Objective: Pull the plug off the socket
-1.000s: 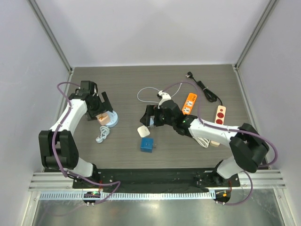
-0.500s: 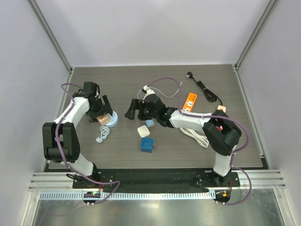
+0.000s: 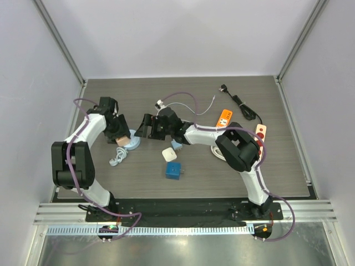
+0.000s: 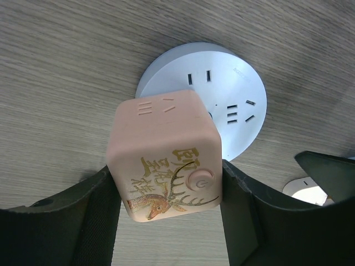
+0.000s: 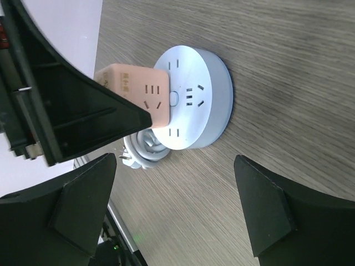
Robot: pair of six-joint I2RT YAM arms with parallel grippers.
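some gold characters [image 4: 166,163] on pink plug [image 4: 161,124]

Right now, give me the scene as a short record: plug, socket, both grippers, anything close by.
plug: pink cube plug, deer print, held just above the socket's edge; pins hidden
socket: round white socket, face up
left gripper: shut on the pink cube plug, one finger on each side
right gripper: open, aimed at the socket
nearby: blue cube, white cube
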